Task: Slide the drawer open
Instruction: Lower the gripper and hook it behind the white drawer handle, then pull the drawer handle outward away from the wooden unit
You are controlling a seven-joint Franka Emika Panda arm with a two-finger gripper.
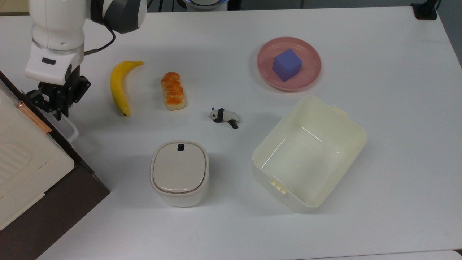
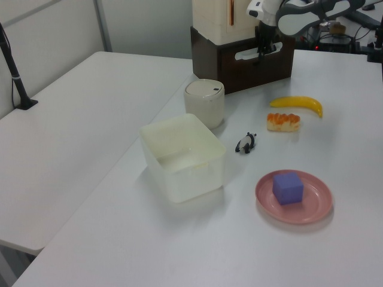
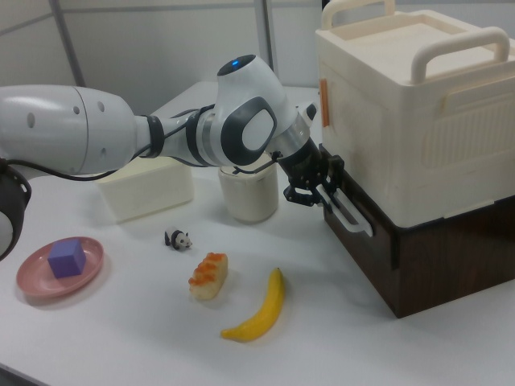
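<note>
Clamped on the white loop handle [image 3: 351,211] of the drawer [image 3: 418,241], the gripper [image 1: 57,104] has its black fingers pressed together around the bar, as the right view shows most plainly. That drawer, with its dark brown front panel, sits at the left edge of the table [image 1: 397,144] in the top view, beneath a cream appliance [image 3: 418,112] with a copper strip; its front stands slightly out from the cabinet, only just drawn out.

Going by the top view, near edge first: a lidded cream canister [image 1: 179,172] and an open cream tub [image 1: 310,151] stand toward the near edge, well apart from each other. Between them, further in, a small panda figure [image 1: 223,116] lies on the surface. Beyond it are a bread roll [image 1: 173,90] and a banana [image 1: 121,85], side by side but not touching, the banana near the gripper. Toward the far edge, a pink plate [image 1: 267,54] carries a purple cube [image 1: 287,64].
</note>
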